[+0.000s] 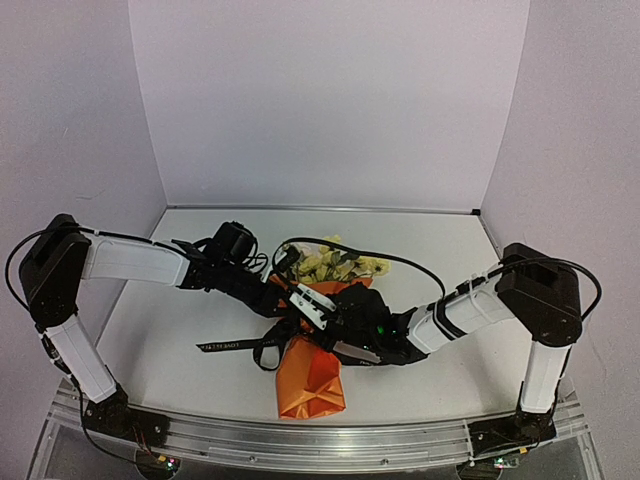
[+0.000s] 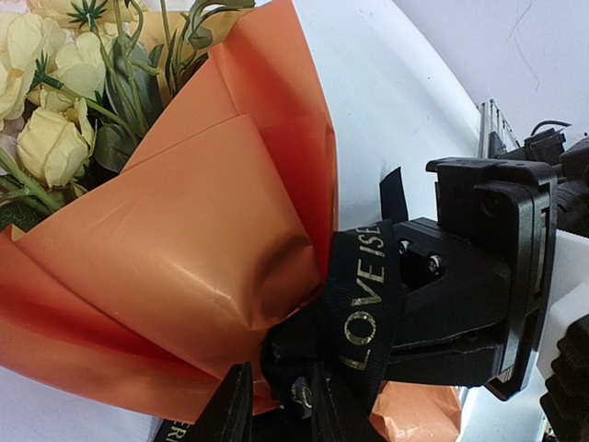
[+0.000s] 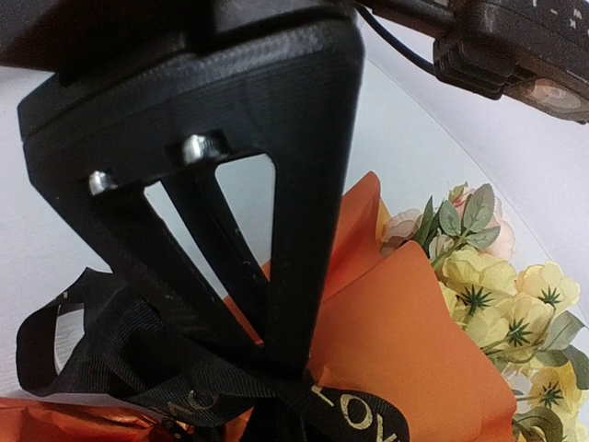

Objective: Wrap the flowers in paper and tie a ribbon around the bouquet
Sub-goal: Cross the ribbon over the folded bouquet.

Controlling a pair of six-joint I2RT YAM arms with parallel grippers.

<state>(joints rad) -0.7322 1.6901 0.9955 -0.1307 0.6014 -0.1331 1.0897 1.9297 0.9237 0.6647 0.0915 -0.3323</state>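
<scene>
The bouquet lies mid-table, its orange paper (image 1: 312,385) (image 2: 184,230) (image 3: 414,341) wrapped as a cone around the pale yellow flowers (image 1: 335,265) (image 2: 46,138) (image 3: 497,295). The black lettered ribbon (image 1: 230,345) (image 2: 368,295) (image 3: 359,419) circles the cone's narrow waist, with one tail trailing left on the table. My left gripper (image 1: 285,303) (image 2: 281,405) stands narrowly open around the ribbon's knot, and a sliver of paper shows beside one finger. My right gripper (image 1: 312,325) (image 3: 285,354) is shut, with its tips pinching the ribbon at the waist. Its fingers (image 2: 442,313) show in the left wrist view.
The white table (image 1: 200,300) is boxed in by pale walls at the back and both sides. A metal rail (image 1: 320,440) runs along the near edge between the arm bases. A black cable (image 1: 400,262) arcs over the flowers.
</scene>
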